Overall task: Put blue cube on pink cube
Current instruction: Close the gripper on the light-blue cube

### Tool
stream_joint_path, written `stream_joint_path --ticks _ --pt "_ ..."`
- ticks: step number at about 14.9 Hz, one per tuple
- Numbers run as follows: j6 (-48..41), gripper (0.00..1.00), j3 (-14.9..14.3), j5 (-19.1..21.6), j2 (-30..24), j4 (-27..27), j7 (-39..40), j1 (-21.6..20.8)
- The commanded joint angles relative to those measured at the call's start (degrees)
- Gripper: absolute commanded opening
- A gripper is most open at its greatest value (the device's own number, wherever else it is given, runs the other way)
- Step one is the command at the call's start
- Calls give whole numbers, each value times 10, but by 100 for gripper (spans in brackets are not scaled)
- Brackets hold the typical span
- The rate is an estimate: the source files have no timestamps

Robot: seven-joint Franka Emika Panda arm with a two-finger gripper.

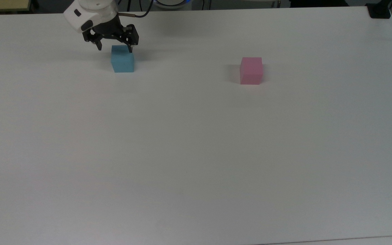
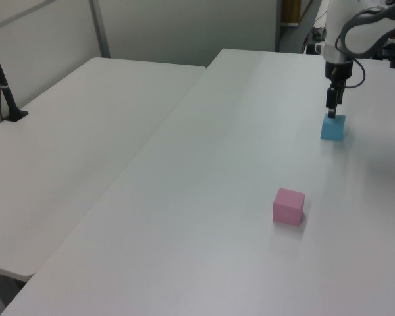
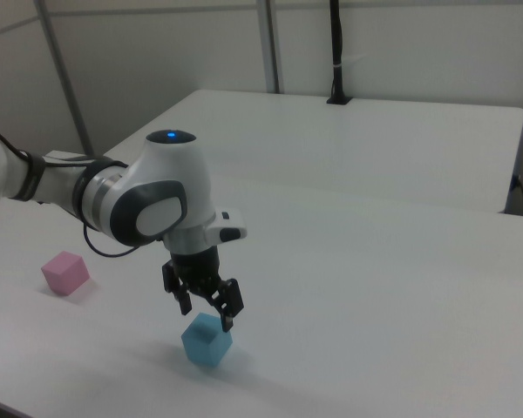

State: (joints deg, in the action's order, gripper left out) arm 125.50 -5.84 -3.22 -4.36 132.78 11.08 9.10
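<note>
The blue cube [image 1: 123, 63] rests on the white table [image 1: 196, 153] near the top view's upper left. My gripper [image 1: 114, 48] hangs open right over it, fingertips down at about the cube's top edge, holding nothing. Seen in the right view, the gripper [image 3: 205, 315] sits just above the blue cube [image 3: 207, 340], one fingertip overlapping its top. The left view has the gripper [image 2: 331, 112] directly over the blue cube [image 2: 333, 127]. The pink cube [image 1: 251, 70] stands alone far off to the top view's right; it is nearer the camera in the left view [image 2: 289, 206].
A black clamp [image 1: 379, 12] sits at the table's far right corner in the top view. A second white table [image 2: 72, 145] adjoins at the left view's left, with a black post [image 2: 3, 79] on it. Wide bare tabletop lies between the cubes.
</note>
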Motion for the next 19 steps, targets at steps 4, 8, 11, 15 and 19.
stream_joint_path --ticks 4,8,11,15,19 --pt "35 100 2 -26 21 17 -4 -7" --pt "50 99 5 -30 36 19 -4 -14" --pt "48 62 6 -31 33 18 -11 -14" --pt "2 51 19 -31 15 -6 -63 -14" --pt "-106 51 22 -26 -26 -66 -64 -14"
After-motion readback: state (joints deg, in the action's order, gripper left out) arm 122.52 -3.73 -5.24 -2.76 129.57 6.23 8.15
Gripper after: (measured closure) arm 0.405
